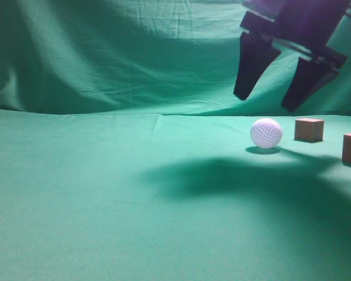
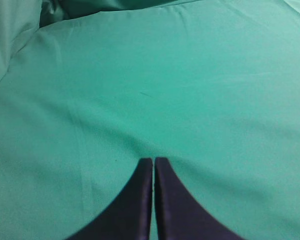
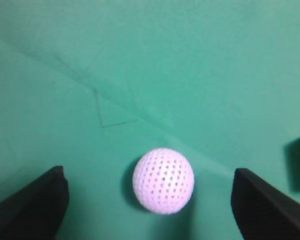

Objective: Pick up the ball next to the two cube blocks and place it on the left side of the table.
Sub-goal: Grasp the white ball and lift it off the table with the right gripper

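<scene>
The right hand (image 1: 272, 99), spread wide and empty, hangs above the ball (image 1: 265, 133).

You are looking at a surface (image 1: 105, 222) of smooth, matt green cloth with faint fold lines, and behind it a backdrop (image 1: 105, 52) of the same cloth, wrinkled. The ball (image 1: 265, 133) at centre right is white and matt, dimpled all over like hard plastic, and the two cube blocks (image 1: 309, 129) at the right edge look like plain reddish-brown wood, unglossed. Both the right end effector (image 1: 273, 96) and the left end effector (image 2: 154, 167) have dark fingers (image 3: 32, 205) that read as matt black plastic.
</scene>
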Motion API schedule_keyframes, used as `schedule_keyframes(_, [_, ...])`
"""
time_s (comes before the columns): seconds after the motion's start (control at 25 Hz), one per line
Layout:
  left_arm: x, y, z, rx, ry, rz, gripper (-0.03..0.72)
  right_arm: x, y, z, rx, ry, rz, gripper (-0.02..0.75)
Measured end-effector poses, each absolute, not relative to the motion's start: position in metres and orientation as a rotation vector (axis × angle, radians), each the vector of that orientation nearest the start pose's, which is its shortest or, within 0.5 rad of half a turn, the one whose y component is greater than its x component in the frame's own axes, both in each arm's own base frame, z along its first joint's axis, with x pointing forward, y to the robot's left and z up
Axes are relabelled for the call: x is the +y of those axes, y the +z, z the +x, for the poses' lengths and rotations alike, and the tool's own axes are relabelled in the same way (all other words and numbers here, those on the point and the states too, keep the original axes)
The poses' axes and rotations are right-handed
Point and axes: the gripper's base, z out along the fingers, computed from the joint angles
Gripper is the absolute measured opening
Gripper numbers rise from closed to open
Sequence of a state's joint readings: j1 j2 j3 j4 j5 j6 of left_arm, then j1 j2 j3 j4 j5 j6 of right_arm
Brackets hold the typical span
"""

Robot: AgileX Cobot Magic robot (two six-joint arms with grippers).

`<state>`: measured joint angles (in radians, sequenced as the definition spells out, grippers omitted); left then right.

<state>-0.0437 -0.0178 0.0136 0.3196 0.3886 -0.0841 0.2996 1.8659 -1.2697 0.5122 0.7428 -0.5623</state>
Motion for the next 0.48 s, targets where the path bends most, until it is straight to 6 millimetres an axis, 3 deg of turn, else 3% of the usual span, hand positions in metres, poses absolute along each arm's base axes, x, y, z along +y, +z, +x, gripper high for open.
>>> schedule_keyframes(0.12, [0.009,0.176,0.052,1.848,0.228,0.155,0.000,0.145,0.187,0.366,2.658,0.501,-0.730,0.583])
schedule_keyframes(0.2, [0.009,0.176,0.052,1.848,0.228,0.155,0.000,0.146,0.180,0.369,2.671,0.503,-0.728,0.531])
schedule_keyframes(0.48, [0.009,0.176,0.052,1.848,0.228,0.155,0.000,0.146,0.162,0.372,2.715,0.505,-0.731,0.535])
